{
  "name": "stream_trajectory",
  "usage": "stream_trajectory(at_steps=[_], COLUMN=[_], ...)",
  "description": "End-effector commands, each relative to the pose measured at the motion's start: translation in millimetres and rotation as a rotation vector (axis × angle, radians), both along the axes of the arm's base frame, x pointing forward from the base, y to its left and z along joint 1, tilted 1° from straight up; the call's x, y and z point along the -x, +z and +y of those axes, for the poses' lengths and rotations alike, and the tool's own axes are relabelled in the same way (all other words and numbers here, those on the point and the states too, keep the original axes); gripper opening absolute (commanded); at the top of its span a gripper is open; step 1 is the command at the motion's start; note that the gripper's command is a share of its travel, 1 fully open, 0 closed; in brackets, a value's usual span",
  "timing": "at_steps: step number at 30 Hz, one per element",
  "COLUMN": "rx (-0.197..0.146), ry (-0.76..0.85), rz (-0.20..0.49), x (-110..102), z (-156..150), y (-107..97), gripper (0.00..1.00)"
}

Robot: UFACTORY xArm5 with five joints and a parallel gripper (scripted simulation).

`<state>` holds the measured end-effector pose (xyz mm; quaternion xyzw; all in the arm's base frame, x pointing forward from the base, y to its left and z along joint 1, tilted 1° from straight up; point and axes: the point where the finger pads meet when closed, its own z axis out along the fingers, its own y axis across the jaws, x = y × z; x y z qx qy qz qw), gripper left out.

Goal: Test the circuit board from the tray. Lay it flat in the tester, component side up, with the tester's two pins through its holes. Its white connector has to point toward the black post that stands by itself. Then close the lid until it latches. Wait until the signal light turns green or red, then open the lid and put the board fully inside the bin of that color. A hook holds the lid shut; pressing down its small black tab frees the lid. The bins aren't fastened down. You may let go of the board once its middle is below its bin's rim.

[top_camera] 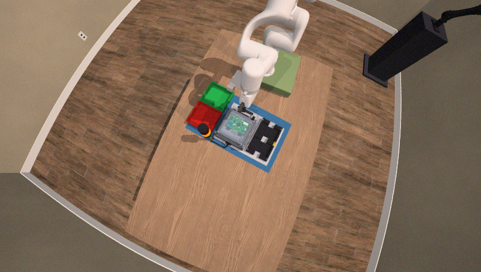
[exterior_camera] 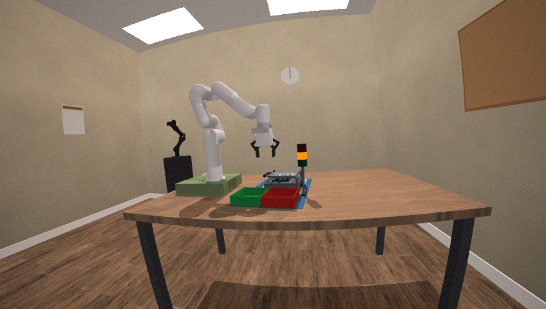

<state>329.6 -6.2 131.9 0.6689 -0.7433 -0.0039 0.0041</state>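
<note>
The green circuit board (top_camera: 237,123) lies flat in the grey tester (top_camera: 235,127), under its closed clear lid. The tester also shows in the side view (exterior_camera: 283,178). My gripper (exterior_camera: 264,152) (top_camera: 241,108) is open and empty, hanging well above the tester's rear edge; from above it shows at the tester's far corner. The signal light (exterior_camera: 301,154) glows amber in its middle segment; from above it shows by the tester's left corner (top_camera: 204,129). The green bin (top_camera: 217,96) and red bin (top_camera: 204,116) stand side by side left of the tester, both empty.
The black tray (top_camera: 265,139) sits empty right of the tester on the blue mat (top_camera: 274,148). My arm stands on a green base block (top_camera: 282,73) at the table's far end. A black stand (top_camera: 405,47) is on the floor beyond the table.
</note>
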Motion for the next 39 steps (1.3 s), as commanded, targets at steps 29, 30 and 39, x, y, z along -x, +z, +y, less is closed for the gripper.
stream_trajectory(at_steps=[29,30,39], rx=[0.0,0.0,0.0], ry=[0.0,0.0,0.0], rz=[-0.004,-0.004,-0.004], x=[-1.2,-1.2,-1.2], z=[0.0,0.0,0.0], y=[1.2,1.2,1.2], gripper=[0.0,0.0,0.0])
